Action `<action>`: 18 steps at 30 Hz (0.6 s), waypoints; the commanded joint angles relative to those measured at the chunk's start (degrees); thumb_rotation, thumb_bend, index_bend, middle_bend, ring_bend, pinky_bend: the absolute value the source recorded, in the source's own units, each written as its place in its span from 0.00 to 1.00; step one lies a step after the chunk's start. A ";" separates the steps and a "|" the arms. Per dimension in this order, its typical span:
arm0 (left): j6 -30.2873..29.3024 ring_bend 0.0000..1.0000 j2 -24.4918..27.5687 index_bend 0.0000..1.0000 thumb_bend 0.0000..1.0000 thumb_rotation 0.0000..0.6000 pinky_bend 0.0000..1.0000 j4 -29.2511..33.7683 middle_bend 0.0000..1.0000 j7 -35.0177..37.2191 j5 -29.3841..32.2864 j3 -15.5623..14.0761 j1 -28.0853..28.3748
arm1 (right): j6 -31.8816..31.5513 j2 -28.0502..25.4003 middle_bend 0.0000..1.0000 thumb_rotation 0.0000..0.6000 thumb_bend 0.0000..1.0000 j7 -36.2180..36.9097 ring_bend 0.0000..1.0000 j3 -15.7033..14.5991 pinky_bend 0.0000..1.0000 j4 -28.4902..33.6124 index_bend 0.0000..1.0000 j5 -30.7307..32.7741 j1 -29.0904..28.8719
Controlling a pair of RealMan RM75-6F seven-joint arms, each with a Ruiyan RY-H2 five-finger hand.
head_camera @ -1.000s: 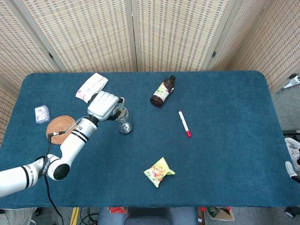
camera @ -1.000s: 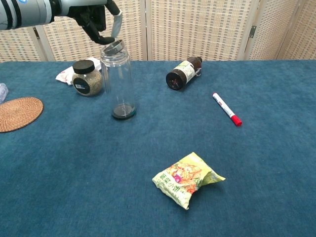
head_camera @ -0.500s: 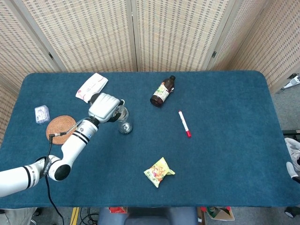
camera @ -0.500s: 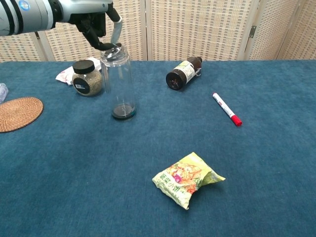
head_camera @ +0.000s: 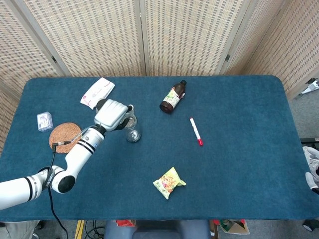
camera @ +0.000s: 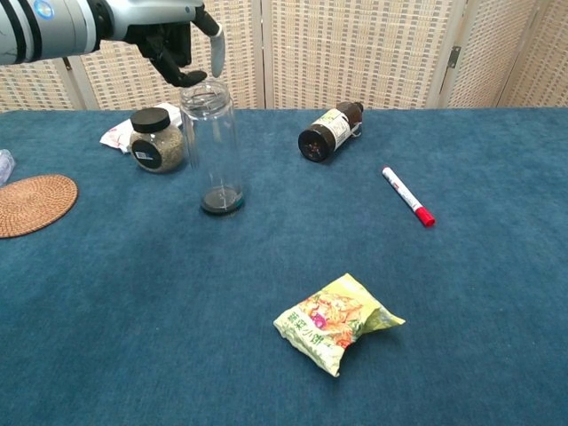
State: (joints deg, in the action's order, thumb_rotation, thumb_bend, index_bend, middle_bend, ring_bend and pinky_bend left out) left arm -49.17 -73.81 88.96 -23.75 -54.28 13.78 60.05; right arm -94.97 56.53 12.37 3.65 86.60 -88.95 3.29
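Observation:
A tall clear jar (camera: pixel 211 146) stands upright on the blue table (camera: pixel 133 311), with a lid (camera: pixel 206 87) lying on its mouth. My left hand (camera: pixel 177 40) hovers just above and behind the lid with its fingers apart and nothing in them; one finger (camera: pixel 216 55) points down beside the rim. From the head view the left hand (head_camera: pixel 112 113) covers part of the jar (head_camera: pixel 132 132). A small black-capped jar of grains (camera: pixel 157 140) stands just left of the tall jar. My right hand shows only partly, at the right edge of the head view.
A brown bottle (camera: pixel 329 131) lies on its side at the back centre. A red-capped marker (camera: pixel 407 196) lies to the right, a yellow snack pack (camera: pixel 335 319) near the front. A woven coaster (camera: pixel 31 204), a white packet (head_camera: pixel 97 92) and a small clear box (head_camera: pixel 44 121) are at the left.
The left hand brought the tilted lid down onto the jar mouth, then let go of it and lifted slightly with its fingers spread.

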 commanded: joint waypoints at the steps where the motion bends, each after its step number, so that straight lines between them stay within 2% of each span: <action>1: -0.61 1.00 0.37 0.43 0.48 1.00 1.00 0.64 1.00 0.21 -0.11 0.05 -0.29 | 0.02 -0.01 0.34 1.00 0.37 0.03 0.13 0.00 0.21 -0.02 0.24 0.00 0.00; 7: -1.23 1.00 2.41 0.43 0.48 1.00 1.00 4.19 1.00 1.46 -0.24 -0.36 -1.71 | 0.23 -0.02 0.34 1.00 0.37 -0.03 0.13 0.02 0.21 -0.04 0.24 0.03 -0.08; 12: -0.04 1.00 3.52 0.35 0.48 1.00 1.00 5.99 1.00 1.04 0.86 -0.96 -1.58 | 0.33 0.11 0.34 1.00 0.37 -0.13 0.13 0.01 0.21 -0.03 0.24 -0.15 -0.20; 18: 0.02 1.00 3.11 0.31 0.48 1.00 1.00 6.09 1.00 0.42 1.39 -1.19 -1.08 | 0.09 -0.02 0.34 1.00 0.37 -0.11 0.13 -0.01 0.21 0.06 0.24 -0.02 0.05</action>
State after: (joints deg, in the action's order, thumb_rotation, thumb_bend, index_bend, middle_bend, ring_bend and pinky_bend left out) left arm -49.19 -70.63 95.09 -23.27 -52.98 12.64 58.89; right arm -94.88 56.51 12.26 3.64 86.65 -88.97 3.35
